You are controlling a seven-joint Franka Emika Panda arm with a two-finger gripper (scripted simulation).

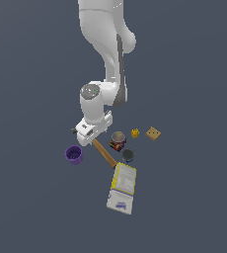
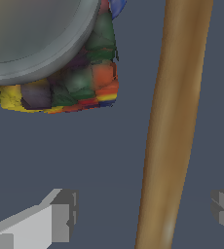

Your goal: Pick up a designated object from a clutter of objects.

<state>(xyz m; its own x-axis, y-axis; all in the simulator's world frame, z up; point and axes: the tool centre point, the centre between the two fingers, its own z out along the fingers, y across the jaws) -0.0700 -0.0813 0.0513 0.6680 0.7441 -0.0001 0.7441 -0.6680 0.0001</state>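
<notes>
The hammer's brown wooden handle (image 1: 104, 154) lies on the grey floor and runs from under my gripper (image 1: 88, 137) toward the flat box. Its dark head is hidden beneath my hand. In the wrist view the handle (image 2: 175, 121) passes between my two fingers (image 2: 60, 219), nearer to one of them. My gripper (image 2: 145, 211) is open, low over the handle, and holds nothing. The colourful can (image 2: 70, 73) stands close beside the handle.
A purple cup (image 1: 74, 154) stands on the exterior view's left of the handle. The colourful can (image 1: 118, 141), a small dark can (image 1: 128, 155), a tiny yellow piece (image 1: 134, 133) and a tan cube (image 1: 153, 133) stand on the right. The yellow-white box (image 1: 122, 188) lies at the handle's end.
</notes>
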